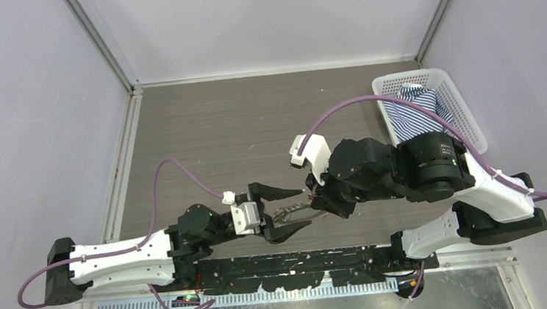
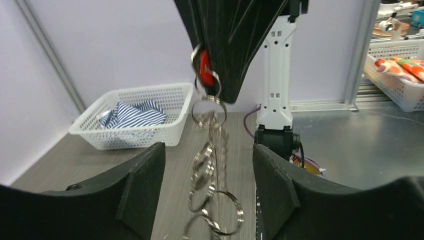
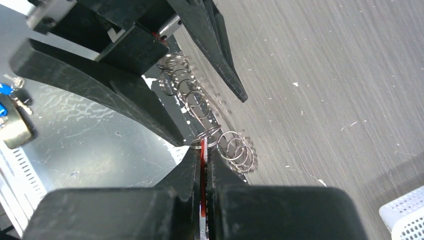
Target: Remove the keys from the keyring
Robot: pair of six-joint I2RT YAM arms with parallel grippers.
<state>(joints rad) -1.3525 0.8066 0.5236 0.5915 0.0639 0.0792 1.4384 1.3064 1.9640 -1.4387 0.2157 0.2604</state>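
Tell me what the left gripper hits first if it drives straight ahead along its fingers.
Most likely the keyring chain, hanging inside the open left gripper, then the right gripper pinching the red key. Depth is unclear here.

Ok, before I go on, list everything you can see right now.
red key: one, red, pinched in the right hand.
ring chain: one string of several linked rings, silver, running from the red key into the gap of the left hand.
basket: one, white, far right corner of the table.
cloth: one, blue and white striped, inside the basket.
table: one, grey-brown wood grain, under everything.
left hand: one, black, open around the ring chain.
right hand: one, black, shut on the red key.
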